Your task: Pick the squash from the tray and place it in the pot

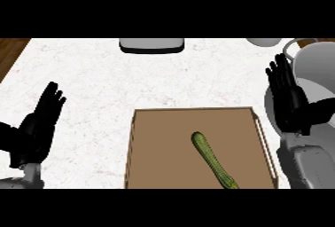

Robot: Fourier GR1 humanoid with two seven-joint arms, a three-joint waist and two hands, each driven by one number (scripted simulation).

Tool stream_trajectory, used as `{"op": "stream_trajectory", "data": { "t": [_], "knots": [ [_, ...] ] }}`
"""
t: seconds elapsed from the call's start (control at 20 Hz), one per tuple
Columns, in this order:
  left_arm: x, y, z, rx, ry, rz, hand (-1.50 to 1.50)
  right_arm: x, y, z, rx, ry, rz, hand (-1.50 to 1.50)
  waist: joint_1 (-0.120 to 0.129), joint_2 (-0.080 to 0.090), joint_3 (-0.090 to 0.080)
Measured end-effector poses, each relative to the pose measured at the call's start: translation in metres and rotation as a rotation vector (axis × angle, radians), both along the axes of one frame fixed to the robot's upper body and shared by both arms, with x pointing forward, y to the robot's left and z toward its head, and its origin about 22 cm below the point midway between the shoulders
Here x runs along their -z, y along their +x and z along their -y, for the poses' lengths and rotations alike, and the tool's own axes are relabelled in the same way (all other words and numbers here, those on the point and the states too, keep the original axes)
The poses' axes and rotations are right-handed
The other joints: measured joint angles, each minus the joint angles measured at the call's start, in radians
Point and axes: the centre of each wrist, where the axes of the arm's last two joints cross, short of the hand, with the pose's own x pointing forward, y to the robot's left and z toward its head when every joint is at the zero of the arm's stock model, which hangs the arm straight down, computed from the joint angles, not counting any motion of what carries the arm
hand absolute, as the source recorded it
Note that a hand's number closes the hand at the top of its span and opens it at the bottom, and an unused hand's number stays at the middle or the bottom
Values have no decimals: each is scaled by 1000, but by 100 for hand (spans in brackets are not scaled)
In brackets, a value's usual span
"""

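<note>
A long green squash (213, 159) lies slanted on the brown tray (163, 150) at the lower middle of the counter. At the right edge sits the grey pot (319, 71), partly hidden by my right arm. My right hand (288, 95) stands open with fingers up, in front of the pot and to the right of the tray. At the left, my left hand (40, 122) rests open with fingers up, well clear of the tray. Neither hand touches the squash.
A white and black object (152, 45) sits at the counter's far edge. A pale round item (263, 42) shows at the far right. Wooden floor (12, 51) borders the white counter at the upper left.
</note>
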Motion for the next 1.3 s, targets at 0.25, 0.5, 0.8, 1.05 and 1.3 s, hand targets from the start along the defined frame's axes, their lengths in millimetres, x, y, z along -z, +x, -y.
{"op": "stream_trajectory", "data": {
  "t": [0.25,0.5,0.8,1.05,1.3],
  "knots": [
    [-19,13,7,26,2,89,0,-12,15,-22,-342,-34,89,150,42,33,10],
    [-29,21,15,58,-17,128,0,-17,27,-27,-643,-301,232,-150,76,47,10],
    [-28,32,20,50,-37,133,0,13,47,4,-864,-243,374,-150,60,54,13],
    [-34,36,16,40,-40,129,0,0,64,24,-951,-342,392,-150,46,45,12],
    [-30,34,9,29,-37,110,0,-31,67,15,-1110,-578,327,-150,35,37,10]
  ]
}}
